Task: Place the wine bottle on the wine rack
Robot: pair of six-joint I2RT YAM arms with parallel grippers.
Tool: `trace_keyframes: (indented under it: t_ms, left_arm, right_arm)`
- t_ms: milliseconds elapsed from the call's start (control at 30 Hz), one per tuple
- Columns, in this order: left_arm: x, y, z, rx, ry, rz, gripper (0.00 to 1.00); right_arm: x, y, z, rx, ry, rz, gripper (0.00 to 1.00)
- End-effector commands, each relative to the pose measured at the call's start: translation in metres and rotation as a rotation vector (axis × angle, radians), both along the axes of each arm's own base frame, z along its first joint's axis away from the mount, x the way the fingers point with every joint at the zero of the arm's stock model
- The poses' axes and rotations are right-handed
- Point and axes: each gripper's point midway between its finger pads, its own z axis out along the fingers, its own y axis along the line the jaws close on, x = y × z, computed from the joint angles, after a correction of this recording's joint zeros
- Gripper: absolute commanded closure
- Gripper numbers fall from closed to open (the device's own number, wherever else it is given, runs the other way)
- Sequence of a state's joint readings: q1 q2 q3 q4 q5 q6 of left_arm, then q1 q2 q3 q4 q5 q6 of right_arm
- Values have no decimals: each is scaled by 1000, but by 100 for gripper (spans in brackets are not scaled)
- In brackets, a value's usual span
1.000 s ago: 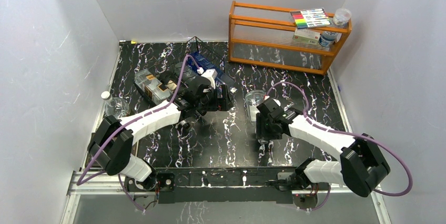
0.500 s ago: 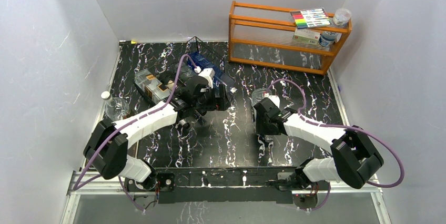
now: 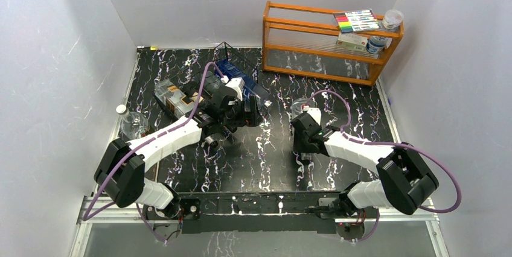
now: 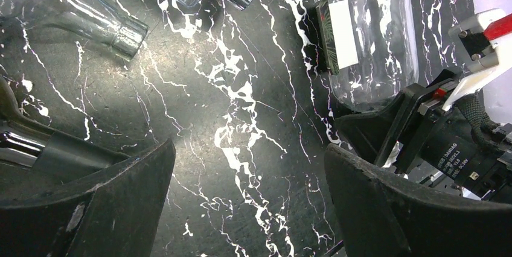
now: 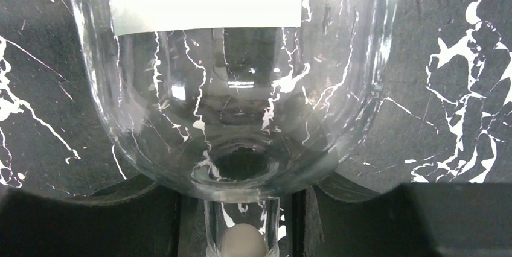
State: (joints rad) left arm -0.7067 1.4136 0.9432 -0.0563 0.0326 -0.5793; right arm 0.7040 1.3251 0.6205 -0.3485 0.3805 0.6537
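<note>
Right gripper (image 5: 244, 193) straddles the neck of a clear bottle (image 5: 235, 88) lying on the table (image 3: 259, 160) (actual grip cannot be told). Left gripper (image 4: 247, 151) hangs wide open, empty.

Small white print sits on the black motor housing (image 4: 457, 161) of the right arm. One line seems to read "DAMIAO", and the lines beside it are too small to make out. The white label (image 4: 345, 34) on the clear bottle (image 4: 374, 58) is blank. Print on the marker pack (image 3: 356, 20) and small box (image 3: 352, 41) on the orange shelf (image 3: 265, 34) is too small to read.
</note>
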Motion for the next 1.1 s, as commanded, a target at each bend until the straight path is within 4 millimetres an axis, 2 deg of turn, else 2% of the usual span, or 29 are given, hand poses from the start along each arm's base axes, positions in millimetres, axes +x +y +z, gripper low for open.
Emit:
trace_keyframes:
  t_ms: [0,33,67,167,200,367,633,767,933,1067]
  left_arm:
    - [3,5,16,-10,-37,12,7]
    - [2,6,16,-11,-36,12,7]
    - [2,7,24,-24,-52,12,7]
    - [2,8,26,-25,-57,16,7]
    - [2,8,27,-24,-59,17,7]
    - [4,10,32,-26,-69,20,7]
    - [9,13,41,-25,-87,27,7]
    - [10,14,42,-23,-85,30,6]
    - [10,15,43,-20,-82,32,7]
    - [12,16,49,-21,-95,40,6]
  right_arm:
    - [-6,-9,-16,-29,16,-25,44]
    - [-6,-10,-16,-33,15,-26,52]
    - [-6,-11,-17,-37,15,-28,61]
    - [-5,-13,-17,-51,13,-36,96]
    - [-4,-13,-16,-52,9,-38,100]
    - [6,-10,-5,-34,-52,-20,100]
    - [31,5,32,70,-267,43,100]
    - [40,6,46,94,-359,47,100]
    - [45,6,59,128,-436,51,100]
    - [49,6,80,175,-519,32,100]
